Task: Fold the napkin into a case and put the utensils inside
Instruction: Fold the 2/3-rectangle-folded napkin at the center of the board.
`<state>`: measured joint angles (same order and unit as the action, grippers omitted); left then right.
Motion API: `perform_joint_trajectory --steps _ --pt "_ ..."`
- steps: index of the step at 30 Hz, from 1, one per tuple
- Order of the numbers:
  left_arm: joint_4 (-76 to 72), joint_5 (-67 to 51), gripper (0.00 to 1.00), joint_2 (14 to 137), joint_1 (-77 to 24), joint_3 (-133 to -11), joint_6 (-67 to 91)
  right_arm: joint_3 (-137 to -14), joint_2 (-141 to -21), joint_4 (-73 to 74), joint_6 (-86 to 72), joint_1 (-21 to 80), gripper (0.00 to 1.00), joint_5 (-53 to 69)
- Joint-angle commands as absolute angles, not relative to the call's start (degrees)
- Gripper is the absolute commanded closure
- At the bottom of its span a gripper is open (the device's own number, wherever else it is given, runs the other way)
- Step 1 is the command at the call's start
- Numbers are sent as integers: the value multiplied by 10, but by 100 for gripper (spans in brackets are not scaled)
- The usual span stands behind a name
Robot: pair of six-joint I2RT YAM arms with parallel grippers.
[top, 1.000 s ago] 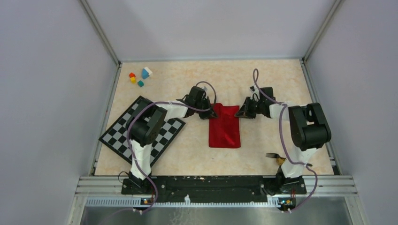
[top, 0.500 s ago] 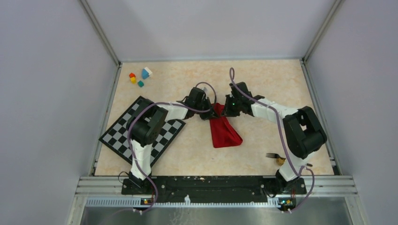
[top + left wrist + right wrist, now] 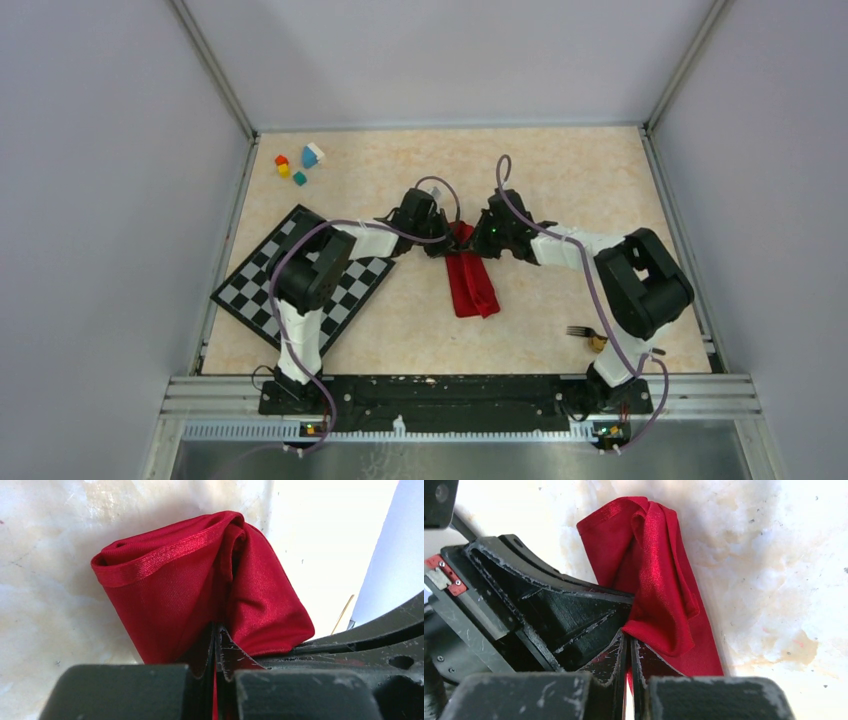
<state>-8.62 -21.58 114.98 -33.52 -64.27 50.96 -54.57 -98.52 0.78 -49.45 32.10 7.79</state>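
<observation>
The red napkin (image 3: 473,280) lies mid-table as a narrow, bunched strip with loose folds (image 3: 200,590) (image 3: 659,585). Both grippers meet at its far end. My left gripper (image 3: 447,246) (image 3: 215,635) is shut on the cloth's far left corner, red fabric pinched between its pads. My right gripper (image 3: 477,243) (image 3: 628,642) is shut on the far right corner, brought up close against the left one. The dark fork (image 3: 580,331) and the gold bowl of the spoon (image 3: 598,343) lie near the right arm's base, partly hidden by the arm.
A black-and-white checkered mat (image 3: 262,283) lies at the left under the left arm. Several small coloured blocks (image 3: 298,164) sit at the far left corner. Grey walls and metal rails border the table.
My right gripper has swept left across the napkin with its corner, folding the flat oblong into a narrow bunched strip. The left gripper has held its place.
</observation>
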Motion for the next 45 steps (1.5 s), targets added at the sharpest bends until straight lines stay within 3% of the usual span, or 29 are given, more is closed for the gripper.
perform_joint_trajectory --steps 1,10,16,25,35,45 --pt "-74 -201 100 1122 -337 -625 481 -535 -975 -78 -568 318 100 82" --pt "-73 -215 98 1113 -339 -620 465 -509 -964 -122 -624 307 100 89" --pt "28 -189 80 1052 -338 -642 428 -486 -974 -135 -620 306 100 78" --pt "78 -165 70 950 -338 -593 420 -489 -977 -132 -610 305 100 75" --pt "12 -204 73 1019 -340 -544 451 -514 -972 -121 -617 307 100 79" --pt "12 -188 88 1045 -342 -545 447 -530 -1007 -142 -638 328 100 74"
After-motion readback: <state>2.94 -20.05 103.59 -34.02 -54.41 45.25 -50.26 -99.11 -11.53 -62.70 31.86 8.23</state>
